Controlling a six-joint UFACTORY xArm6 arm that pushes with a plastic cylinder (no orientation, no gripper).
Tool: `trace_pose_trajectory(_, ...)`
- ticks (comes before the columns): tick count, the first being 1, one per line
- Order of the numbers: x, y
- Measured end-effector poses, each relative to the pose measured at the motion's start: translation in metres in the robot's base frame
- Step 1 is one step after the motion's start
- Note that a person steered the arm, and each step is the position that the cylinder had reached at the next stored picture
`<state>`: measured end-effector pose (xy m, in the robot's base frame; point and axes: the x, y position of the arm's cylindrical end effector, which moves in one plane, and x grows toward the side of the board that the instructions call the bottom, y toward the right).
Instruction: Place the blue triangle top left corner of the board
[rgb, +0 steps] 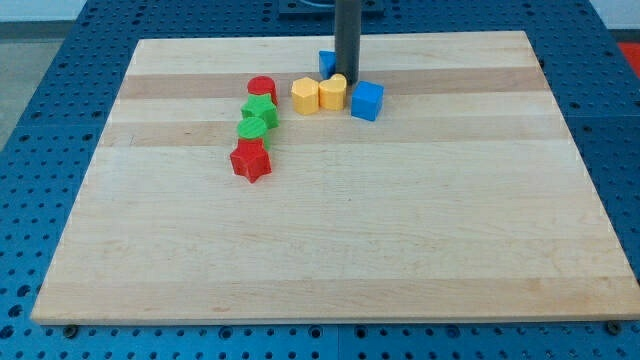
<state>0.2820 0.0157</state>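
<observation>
The blue triangle (326, 62) lies near the board's top edge, partly hidden behind my rod. My tip (348, 104) rests on the board just below the triangle. The tip sits between a yellow block (333, 93) on its left and a blue cube (367, 100) on its right, close to or touching both. The wooden board (330, 250) fills most of the view, and its top left corner (140, 45) is far to the left of the triangle.
A second yellow block (305, 95) sits left of the first. Further left a red cylinder (262, 88), two green blocks (261, 108) (253, 127) and a red star-like block (251, 160) form a line running down the board.
</observation>
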Motion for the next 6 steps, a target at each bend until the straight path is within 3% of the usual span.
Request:
trace_pose_trajectory(3, -0.039, -0.009)
trace_pose_trajectory(6, -0.012, -0.023)
